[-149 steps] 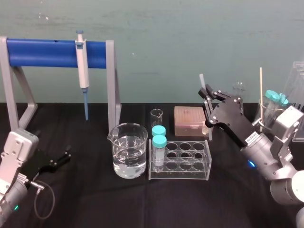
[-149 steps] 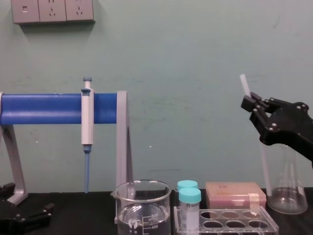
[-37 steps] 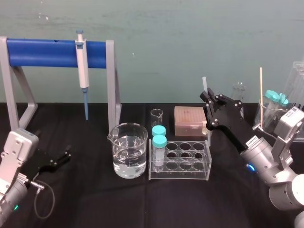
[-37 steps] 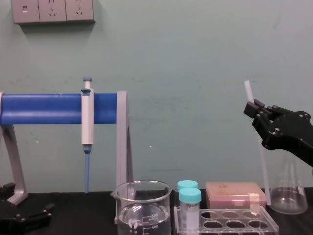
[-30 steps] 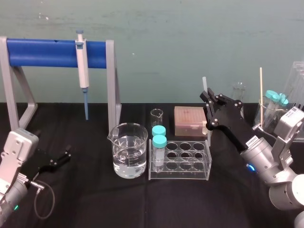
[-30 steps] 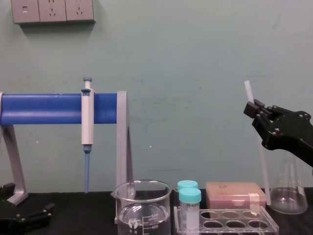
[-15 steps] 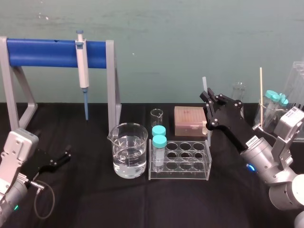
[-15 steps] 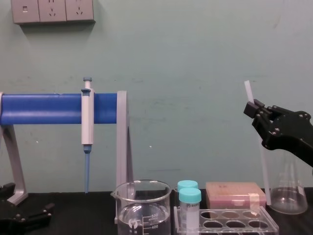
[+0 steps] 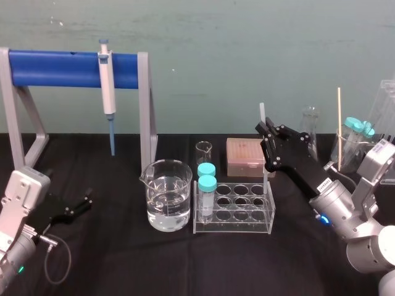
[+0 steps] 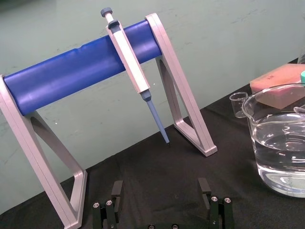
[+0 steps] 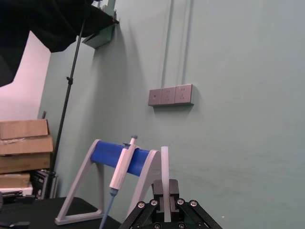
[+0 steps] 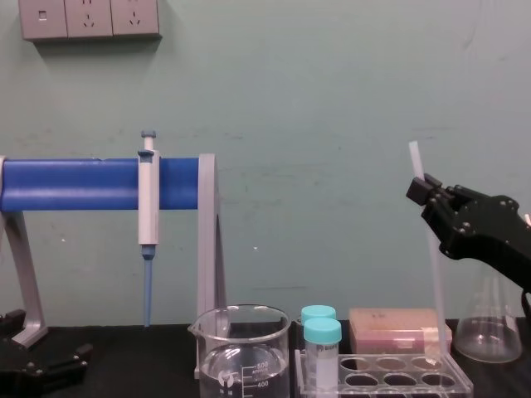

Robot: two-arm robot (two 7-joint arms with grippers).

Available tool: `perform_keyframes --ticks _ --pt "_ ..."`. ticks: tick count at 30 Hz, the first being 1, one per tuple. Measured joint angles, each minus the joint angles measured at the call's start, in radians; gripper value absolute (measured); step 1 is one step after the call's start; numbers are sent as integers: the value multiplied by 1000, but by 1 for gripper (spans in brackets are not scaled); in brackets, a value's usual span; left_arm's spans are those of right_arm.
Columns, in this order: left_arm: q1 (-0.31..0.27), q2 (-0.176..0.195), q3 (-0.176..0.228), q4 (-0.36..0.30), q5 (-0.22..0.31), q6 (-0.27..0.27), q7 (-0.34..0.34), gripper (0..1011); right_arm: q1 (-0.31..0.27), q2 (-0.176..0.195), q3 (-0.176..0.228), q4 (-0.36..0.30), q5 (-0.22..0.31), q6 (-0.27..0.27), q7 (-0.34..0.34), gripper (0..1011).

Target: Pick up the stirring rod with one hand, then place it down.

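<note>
The stirring rod (image 9: 261,113) is a thin translucent white stick, held nearly upright. My right gripper (image 9: 264,132) is shut on it a little below its top end. In the chest view the stirring rod (image 12: 433,265) runs down from the right gripper (image 12: 418,189) to the right rear of the clear tube rack (image 12: 415,369). The right wrist view shows the stirring rod (image 11: 165,162) rising between the black fingers (image 11: 159,190). My left gripper (image 9: 83,203) rests low at the near left of the table. Its fingers (image 10: 116,188) stand apart with nothing between them.
A beaker of water (image 9: 167,194) stands left of the tube rack (image 9: 234,208), which holds two teal-capped tubes (image 9: 207,191). A pink box (image 9: 244,157) lies behind the rack. A pipette (image 9: 107,80) hangs on the blue stand. A conical flask (image 9: 310,123) and an orange stick (image 9: 339,126) stand at the right.
My right gripper has turned a little with the stirring rod, and the rod still hangs at the rack's right end. The left arm has not moved.
</note>
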Motion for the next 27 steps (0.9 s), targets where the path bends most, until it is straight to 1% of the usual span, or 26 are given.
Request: perform_keyframes --ticks 8,27 --pt "0 0 0 0 0 0 0 1000 10 -8 -2 26 27 18 25 64" --pt "0 0 0 0 0 0 0 1000 18 -15 -8 63 37 44 33 64"
